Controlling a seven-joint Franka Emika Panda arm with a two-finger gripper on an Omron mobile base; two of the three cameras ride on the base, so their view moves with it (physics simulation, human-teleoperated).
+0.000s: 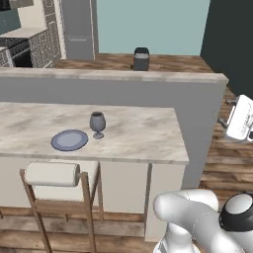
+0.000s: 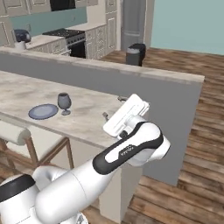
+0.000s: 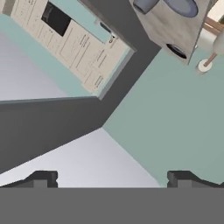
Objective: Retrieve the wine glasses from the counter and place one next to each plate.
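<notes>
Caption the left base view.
Smoky grey-blue stemmed wine glass standing beside round bluish plate on beige marbled top.

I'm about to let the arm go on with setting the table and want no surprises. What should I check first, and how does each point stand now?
1. Gripper open and empty: ok, its fingers stand wide apart with nothing between them.
2. Wine glass upright: ok, standing on the marbled top.
3. Glass beside the plate: ok, just to its right, apart from it.
4. Gripper clear of the glass: ok, it hangs past the top's right end.
5. Second glass and second plate located: cannot tell.
</notes>
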